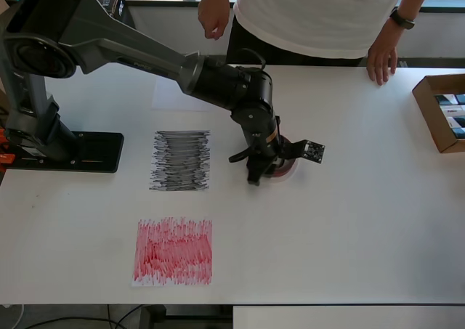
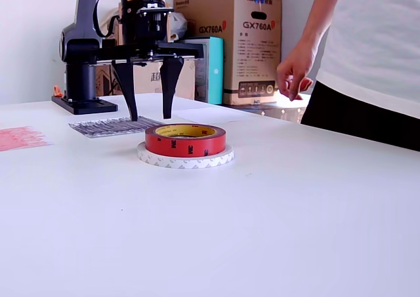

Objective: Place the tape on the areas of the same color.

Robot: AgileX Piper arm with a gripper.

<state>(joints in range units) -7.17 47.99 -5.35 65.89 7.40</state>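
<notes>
A dark-red tape roll [image 2: 185, 139] with a yellowish core lies stacked on a wider white tape ring [image 2: 185, 158] on the table. From overhead only the red roll's edge [image 1: 289, 171] shows beside the wrist. My gripper [image 2: 149, 116] points straight down just behind the stack in the exterior view, open, with nothing between its fingers [image 2: 127, 90]. In the overhead view the gripper [image 1: 248, 166] sits at the stack's left side. The black-scribbled area [image 1: 180, 160] lies left of it, the red-scribbled area [image 1: 173, 250] nearer the front edge, and a plain white area [image 1: 171, 96] behind.
A person in a white shirt [image 1: 320, 13] stands at the far table edge with a hand [image 1: 381, 64] on it. An open cardboard box [image 1: 442, 112] sits at the overhead view's right edge. The arm's base [image 1: 65, 151] stands at the left.
</notes>
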